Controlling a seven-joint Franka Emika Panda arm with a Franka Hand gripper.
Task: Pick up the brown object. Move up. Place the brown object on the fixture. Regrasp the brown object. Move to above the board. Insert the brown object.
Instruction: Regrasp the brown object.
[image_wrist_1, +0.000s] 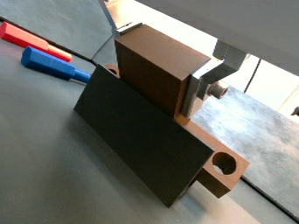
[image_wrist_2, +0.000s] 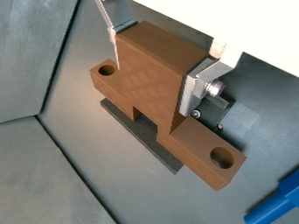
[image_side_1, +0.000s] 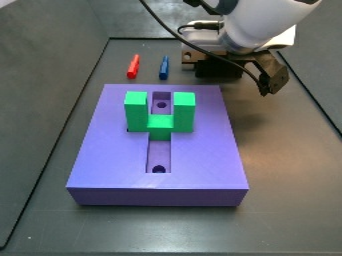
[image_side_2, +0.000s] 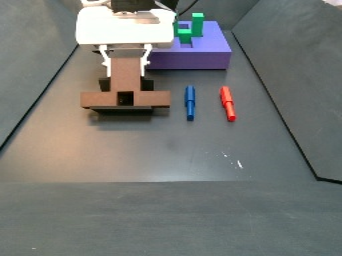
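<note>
Gripper (image_wrist_2: 158, 74) closing on bar (image_wrist_2: 152, 109), bar resting on fixture (image_wrist_1: 140, 149), at board's (image_side_1: 160, 150) 1 o'clock in side view. Risk: off-centre regrasp tilts bar, jams slot.

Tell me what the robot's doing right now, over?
Tool down over the brown object, fingers either side of its raised block; grip unconfirmed. Object against the fixture. Board clear of the arm.
</note>
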